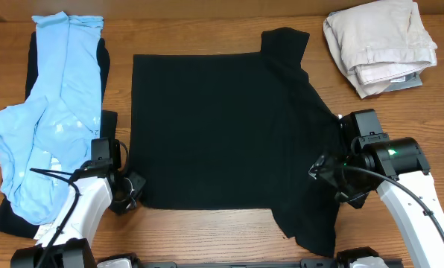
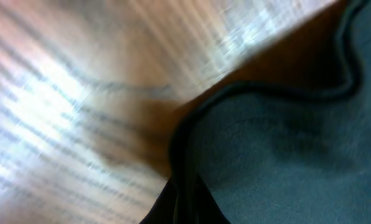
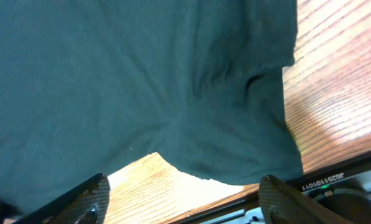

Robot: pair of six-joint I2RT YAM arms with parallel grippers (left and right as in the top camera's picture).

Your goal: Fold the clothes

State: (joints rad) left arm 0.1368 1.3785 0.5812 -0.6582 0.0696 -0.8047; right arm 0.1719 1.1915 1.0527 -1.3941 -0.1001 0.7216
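Note:
A plain black shirt (image 1: 214,126) lies spread flat in the middle of the wooden table, one sleeve at the top right and one at the bottom right. My left gripper (image 1: 132,190) is at the shirt's bottom left corner. In the left wrist view its fingers (image 2: 185,208) are shut on the shirt's hem (image 2: 279,143). My right gripper (image 1: 322,173) hovers over the shirt's right side near the lower sleeve. In the right wrist view its fingers (image 3: 182,190) are wide open and empty above the sleeve (image 3: 111,74) and bare wood.
A light blue garment (image 1: 58,97) lies crumpled at the left on another black garment (image 1: 6,216). A folded beige pile (image 1: 378,45) sits at the back right. The table's front edge with a black rail (image 3: 335,174) is close to the right gripper.

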